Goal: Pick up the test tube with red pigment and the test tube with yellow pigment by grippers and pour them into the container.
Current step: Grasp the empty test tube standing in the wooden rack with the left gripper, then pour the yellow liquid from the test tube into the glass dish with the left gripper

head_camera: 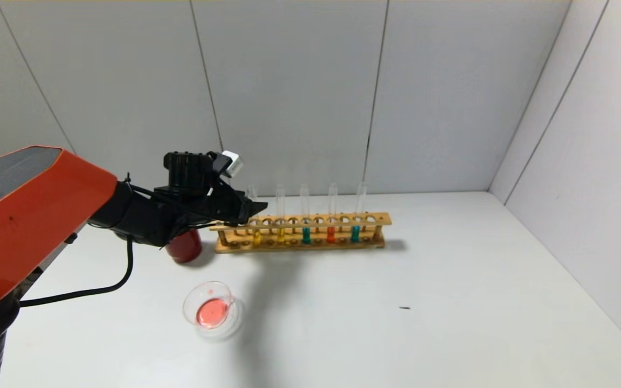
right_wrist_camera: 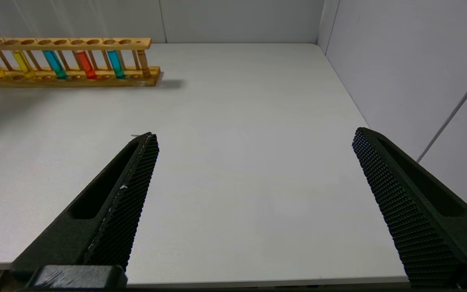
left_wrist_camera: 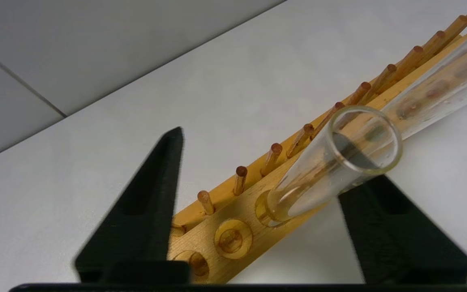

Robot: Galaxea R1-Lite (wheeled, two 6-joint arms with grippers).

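Observation:
A wooden rack at the back holds five tubes. The test tube with red pigment stands right of centre, and it also shows in the right wrist view. Two yellow-pigment tubes stand at the rack's left end. My left gripper is open at that left end. In the left wrist view it straddles the top of the leftmost yellow tube, which sits in its hole close to one finger. The container in front holds red liquid. My right gripper is open and empty.
A dark red cup stands just left of the rack, under my left arm. Two teal-liquid tubes flank the red one. White walls close the back and right. A small dark speck lies on the table.

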